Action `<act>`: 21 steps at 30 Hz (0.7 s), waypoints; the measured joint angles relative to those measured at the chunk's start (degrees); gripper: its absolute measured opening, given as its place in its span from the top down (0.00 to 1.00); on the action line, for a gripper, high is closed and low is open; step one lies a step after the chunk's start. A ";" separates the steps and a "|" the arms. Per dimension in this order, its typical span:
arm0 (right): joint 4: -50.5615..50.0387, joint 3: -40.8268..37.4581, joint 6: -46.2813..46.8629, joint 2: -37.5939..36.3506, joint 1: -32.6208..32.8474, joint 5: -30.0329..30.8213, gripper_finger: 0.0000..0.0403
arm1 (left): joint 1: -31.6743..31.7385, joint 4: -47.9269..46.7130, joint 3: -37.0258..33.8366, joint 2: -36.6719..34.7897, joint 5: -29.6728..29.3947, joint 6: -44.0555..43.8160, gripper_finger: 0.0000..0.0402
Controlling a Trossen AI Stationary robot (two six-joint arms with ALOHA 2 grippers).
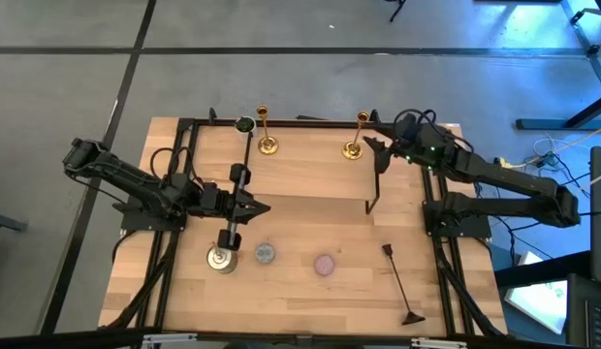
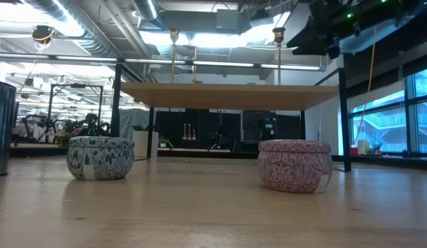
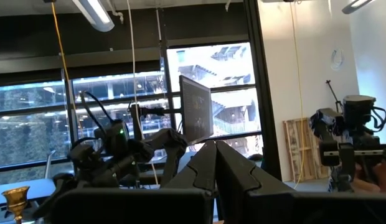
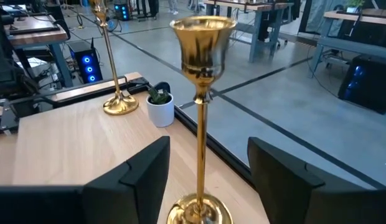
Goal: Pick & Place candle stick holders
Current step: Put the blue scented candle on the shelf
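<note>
a pale wooden worktop (image 1: 300,291) seen from above, framed by black rails, with grey floor on all sides. a wide bare stretch of wood runs across its middle.

the left arm reaches in from the left edge. its left hand (image 1: 260,206) sits over the left-centre of the worktop, fingers pressed fully together and holding nothing.

the right arm comes in from the right edge toward the far side. its right hand (image 4: 208,171) has its fingers spread apart just short of the stem of the right candle stick holder (image 1: 356,136), not touching it.

both candle stick holders stand upright near the far edge, well apart from each other. the left candle stick holder (image 1: 267,132) stands just beside a small white pot with a green plant (image 4: 160,106) at the far rail.

near the front edge sit a silver tin (image 1: 221,258), a blue-grey candle (image 1: 266,254) and a pink candle (image 1: 325,264) in a loose row, with open wood between them.
</note>
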 joint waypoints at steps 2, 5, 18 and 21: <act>-1.03 0.02 0.00 -1.12 0.00 0.00 0.46 | 0.00 0.00 0.00 0.00 -0.01 0.00 1.00; -2.35 0.02 0.00 -2.30 0.00 0.00 0.46 | 0.00 0.00 0.00 0.00 -0.01 0.00 0.99; -5.03 0.17 -0.01 -4.95 0.00 -4.68 0.46 | 0.00 -0.02 0.00 0.00 0.01 0.00 1.00; -9.49 1.63 -0.04 -7.86 0.00 -4.70 0.46 | 0.00 -0.02 0.00 0.00 0.92 -0.13 1.00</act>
